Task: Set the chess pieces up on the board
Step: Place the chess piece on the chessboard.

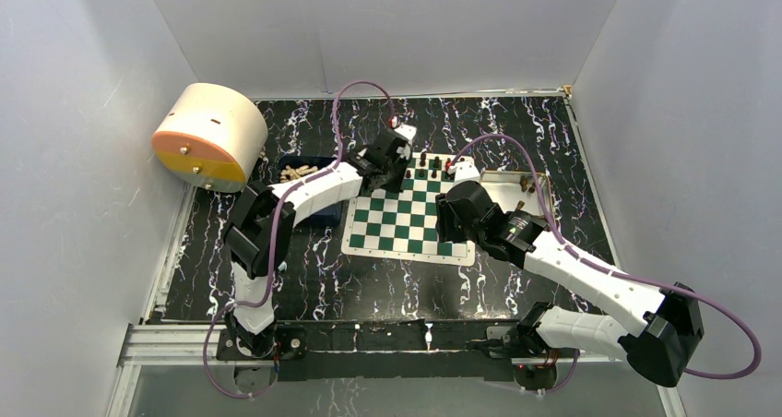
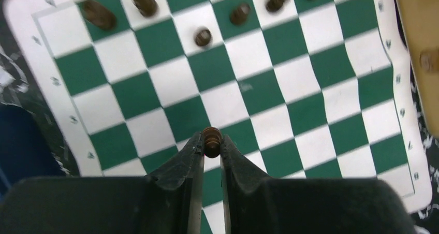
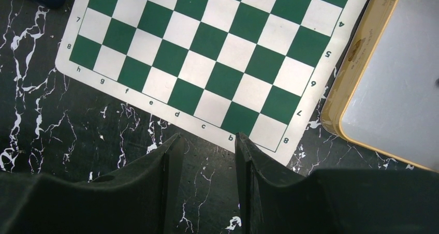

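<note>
Gripping one chess piece (image 2: 211,141): left jaws are closed on it at the very tips, lower centre of the left wrist view. Piece is dark brown with a ribbed, rounded top. It sits over the board (image 2: 259,94) near that mat's lower edge in the view, and is narrower than one square. Can't tell if it touches the mat.

Other chess pieces (image 2: 203,36): at least six along the top of the same view, same dark brown, blurred, shapes not readable. In the top view they're a small dark cluster (image 1: 424,166) at the board's far edge, frame centre.

Board (image 1: 396,225): flat mat, green and white checks, white border with printed letters and numbers. It lies centre frame on the black, white-veined worktop (image 1: 304,279), between the two arms. Its right part ripples in the left wrist view.

Right jaws: apart, nothing between them, hanging over the worktop just off the board's lettered edge, bottom centre of the right wrist view. Gold-rimmed tin tray (image 3: 336,107) at the right of that view, just beside the board's corner.
</note>
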Controlling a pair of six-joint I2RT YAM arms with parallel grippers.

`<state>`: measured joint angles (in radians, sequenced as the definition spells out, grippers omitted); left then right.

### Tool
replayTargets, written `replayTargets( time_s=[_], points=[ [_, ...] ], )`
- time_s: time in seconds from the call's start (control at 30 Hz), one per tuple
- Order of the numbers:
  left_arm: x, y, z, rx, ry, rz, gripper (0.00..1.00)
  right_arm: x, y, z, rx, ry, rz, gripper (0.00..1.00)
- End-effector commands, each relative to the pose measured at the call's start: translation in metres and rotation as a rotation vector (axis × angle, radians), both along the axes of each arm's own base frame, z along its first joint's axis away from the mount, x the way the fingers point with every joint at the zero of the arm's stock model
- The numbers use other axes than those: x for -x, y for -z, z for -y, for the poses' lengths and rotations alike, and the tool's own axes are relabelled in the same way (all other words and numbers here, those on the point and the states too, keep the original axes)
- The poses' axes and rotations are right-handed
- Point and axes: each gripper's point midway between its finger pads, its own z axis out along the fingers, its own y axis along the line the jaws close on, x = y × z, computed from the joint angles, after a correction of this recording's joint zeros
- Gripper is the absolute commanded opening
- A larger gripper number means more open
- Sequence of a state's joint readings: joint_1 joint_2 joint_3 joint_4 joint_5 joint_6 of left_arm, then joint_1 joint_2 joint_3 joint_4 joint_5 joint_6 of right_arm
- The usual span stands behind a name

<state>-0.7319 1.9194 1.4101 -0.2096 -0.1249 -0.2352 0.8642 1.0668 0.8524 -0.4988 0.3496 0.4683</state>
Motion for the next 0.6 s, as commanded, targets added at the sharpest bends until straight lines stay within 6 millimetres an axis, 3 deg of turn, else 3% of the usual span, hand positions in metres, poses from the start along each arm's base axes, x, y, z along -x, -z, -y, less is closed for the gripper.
replayTargets(
  time_s=[0.0, 0.27, 0.57],
  points=[
    [-0.042, -0.021, -0.02, 0.01, -0.094, 0.061, 0.04, -0.006, -0.006, 0.003, 0.0, 0.027, 0.034, 0.5],
    [-0.082, -0.016, -0.04, 0.028, -0.159, 0.074, 0.04, -0.011, -0.007, 0.004, 0.034, 0.042, 0.034, 0.5],
    [-0.098, -0.002, -0.039, 0.019, -0.149, 0.089, 0.04, -0.012, -0.01, 0.004, 0.035, 0.044, 0.033, 0.5]
  ],
)
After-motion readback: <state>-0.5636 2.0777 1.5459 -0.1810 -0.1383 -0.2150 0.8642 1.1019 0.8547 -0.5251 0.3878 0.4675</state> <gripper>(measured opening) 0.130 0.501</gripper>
